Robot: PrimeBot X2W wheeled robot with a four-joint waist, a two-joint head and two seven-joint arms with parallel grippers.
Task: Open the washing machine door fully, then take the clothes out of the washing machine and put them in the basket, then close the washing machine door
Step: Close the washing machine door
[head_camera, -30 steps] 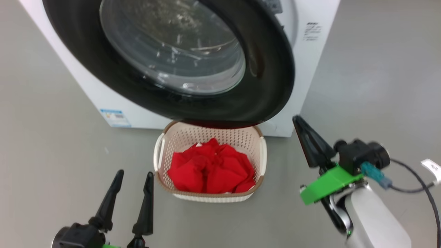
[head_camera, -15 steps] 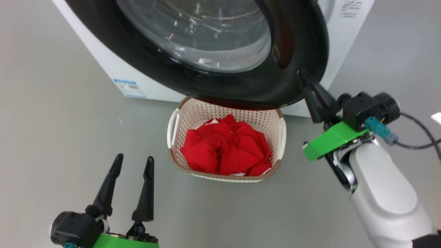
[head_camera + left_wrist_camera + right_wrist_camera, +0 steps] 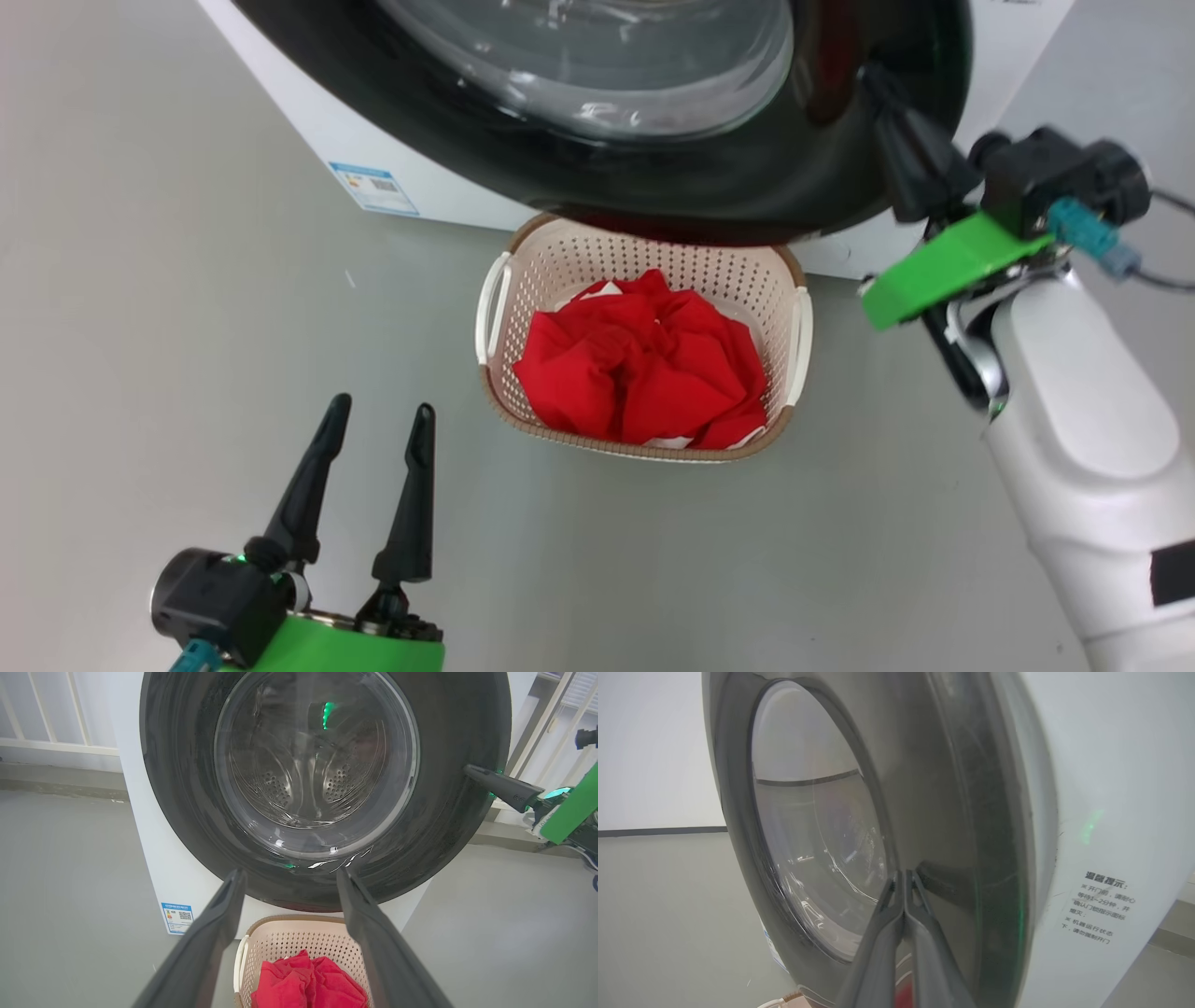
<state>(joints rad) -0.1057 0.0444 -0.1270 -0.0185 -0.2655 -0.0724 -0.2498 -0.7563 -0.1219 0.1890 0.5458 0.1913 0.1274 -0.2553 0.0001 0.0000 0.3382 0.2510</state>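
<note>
At washing machine door (image 3: 653, 187) rim, right gripper (image 3: 903, 875) pressed together (tips at edge); left gripper (image 3: 383, 406) spread over open floor (image 3: 187, 280).

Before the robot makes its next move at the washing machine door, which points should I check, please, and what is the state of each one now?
1. The clothes lie inside the basket: ok.
2. Jaws of the right gripper shut, tips against the black rim of the washing machine door: ok.
3. The left gripper open, empty, low and apart from the door: ok.
4. Door's lower rim clears the basket's far edge: cannot tell.
5. Door flush against the washing machine: cannot tell.
</note>
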